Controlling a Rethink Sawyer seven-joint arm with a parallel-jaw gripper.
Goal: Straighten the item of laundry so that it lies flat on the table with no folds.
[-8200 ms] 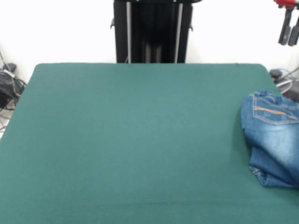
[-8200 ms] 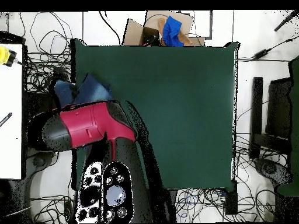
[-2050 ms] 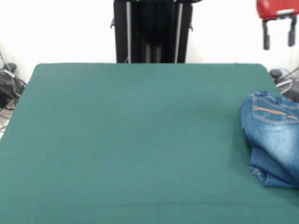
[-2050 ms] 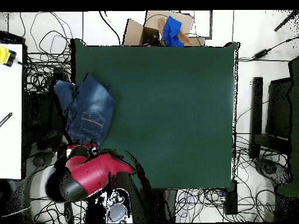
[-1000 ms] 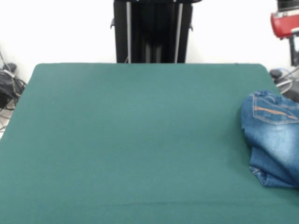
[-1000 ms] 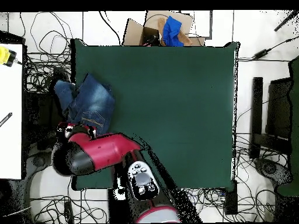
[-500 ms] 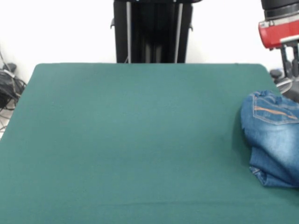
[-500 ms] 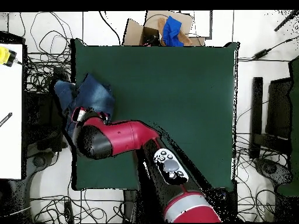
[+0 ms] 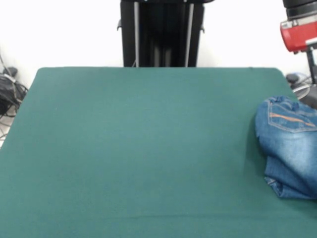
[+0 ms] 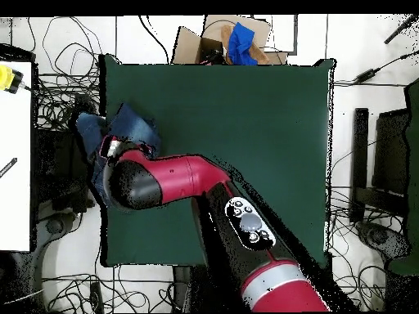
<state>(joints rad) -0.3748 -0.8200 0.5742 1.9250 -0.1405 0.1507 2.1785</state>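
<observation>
While the small crumpled pair of blue denim jeans [image 9: 289, 146] hasn't budged from its edge of the big dark green felt-covered table [image 9: 143, 148], half hanging off the side, the red and black arm [image 10: 176, 181] has swung in a lot over the last couple of seconds. In the overhead view it's now parked right over the bundle, covering part of it. The gripper [image 9: 311, 64] barely shows at the front view's edge, so can't tell if it's open or closed. Looks like a grab's coming; nothing's flattened yet.
</observation>
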